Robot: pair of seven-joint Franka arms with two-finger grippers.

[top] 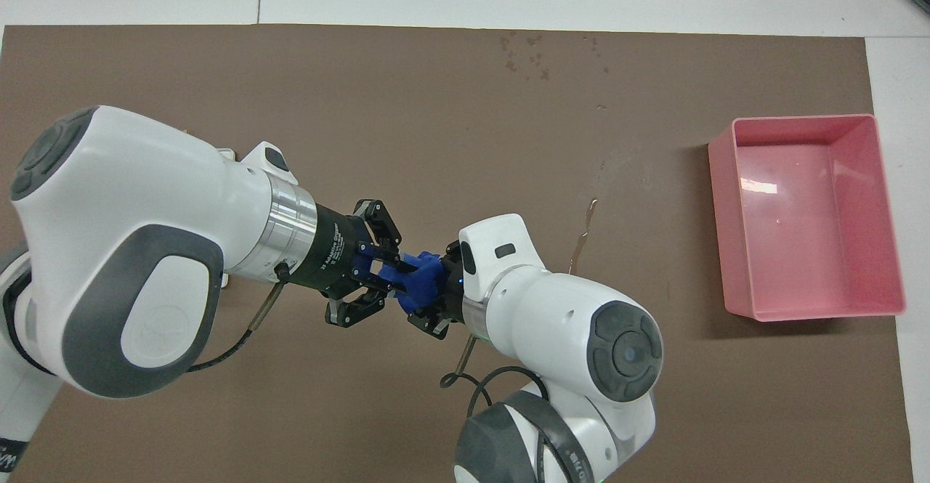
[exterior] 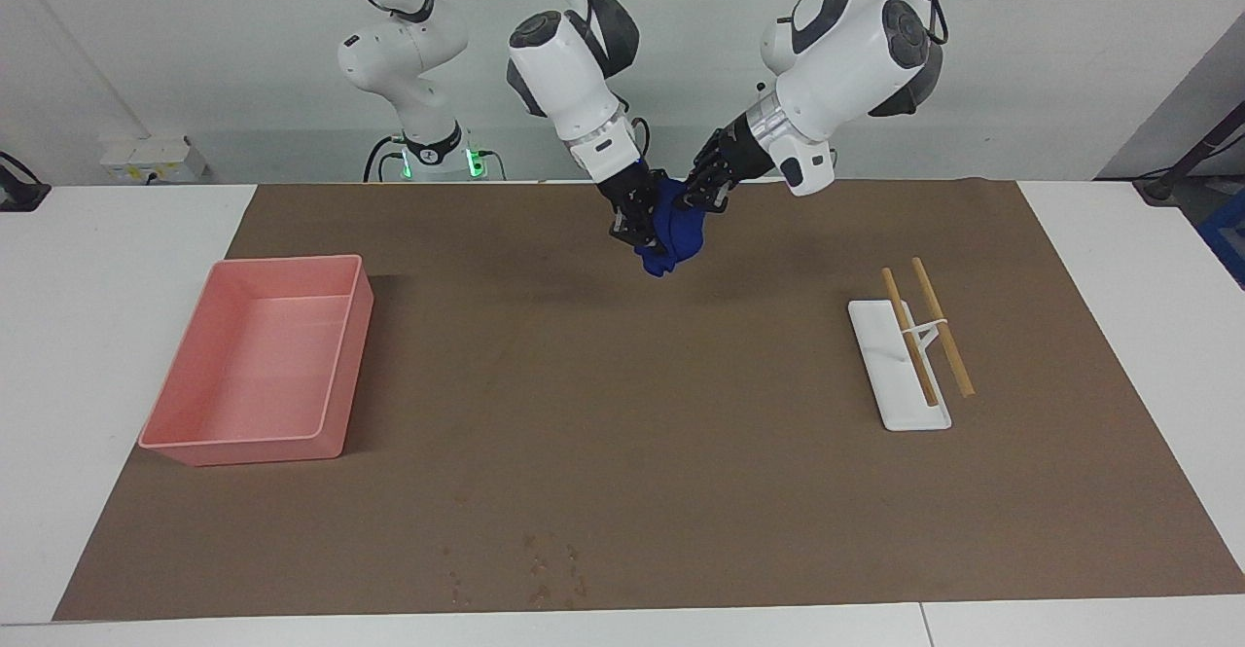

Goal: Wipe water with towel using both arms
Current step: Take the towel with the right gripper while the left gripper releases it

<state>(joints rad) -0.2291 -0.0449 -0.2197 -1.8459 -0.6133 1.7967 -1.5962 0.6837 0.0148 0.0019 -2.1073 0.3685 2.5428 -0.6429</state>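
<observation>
while the towel point(exterior: 671, 230) is bunched into a deep-blue wad above the brown mat point(exterior: 622, 491), it is gripped from two sides, close to the mat's edge nearest the robots and about midway along that edge. the right gripper point(exterior: 643, 215) is seen clenched on the wad from the right arm's end. the left gripper point(exterior: 694, 194) is set against the wad from the left arm's end; whether its fingertips pinch the cloth or have slackened cannot be told. in the overhead view the towel point(top: 417, 283) is noted as a compact blue lump between the left gripper point(top: 383, 271) and the right gripper point(top: 434, 301), clear of the mat.

further out, a pink tray point(exterior: 342, 336) is recorded near the mat's short edge at the right arm's end, and a white stand point(exterior: 880, 355) carrying two wooden sticks point(exterior: 942, 328) towards the short edge at the left arm's end. farthest from the robots, scattered water drops point(exterior: 545, 569) are observed on the mat just inside its outermost long edge, well apart from the towel.
</observation>
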